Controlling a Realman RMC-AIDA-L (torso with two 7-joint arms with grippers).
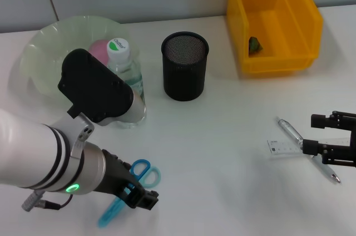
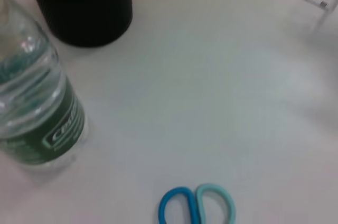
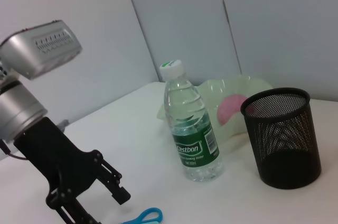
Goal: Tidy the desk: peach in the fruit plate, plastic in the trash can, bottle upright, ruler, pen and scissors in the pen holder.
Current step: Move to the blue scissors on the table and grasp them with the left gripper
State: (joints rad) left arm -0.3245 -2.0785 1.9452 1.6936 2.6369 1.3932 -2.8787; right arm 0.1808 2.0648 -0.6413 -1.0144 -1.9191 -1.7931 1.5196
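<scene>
— Item one, the scissors (image 1: 130,187)?

— Blue-handled, flat on the white desk (image 1: 222,152) at the near-left. The handle loops lay toward the pen holder side, the blades ran down and away toward the desk's near edge, so the long axis sat on a diagonal. The left gripper (image 1: 140,197) stood directly over the blades, fingers spread apart, nothing held.

— Which arm was nearer?

— The left, plainly. The right gripper (image 1: 334,138) was well apart, at the far right, parted over the clear ruler (image 1: 283,147) and the pen (image 1: 303,146), gripping neither as far as I could judge.

— Item two, the destination?

— Black mesh pen holder (image 1: 184,66), upright, empty so far, beyond and to the right of the scissors.

— Obstacles on the way?

— Water bottle (image 1: 127,77), already upright, just beside the pale green fruit plate (image 1: 50,47), between scissors and holder on the left. The pink peach (image 1: 100,49) was in the plate. The yellow bin (image 1: 272,21) stood at the back right, holding a small green scrap (image 1: 255,45).
</scene>
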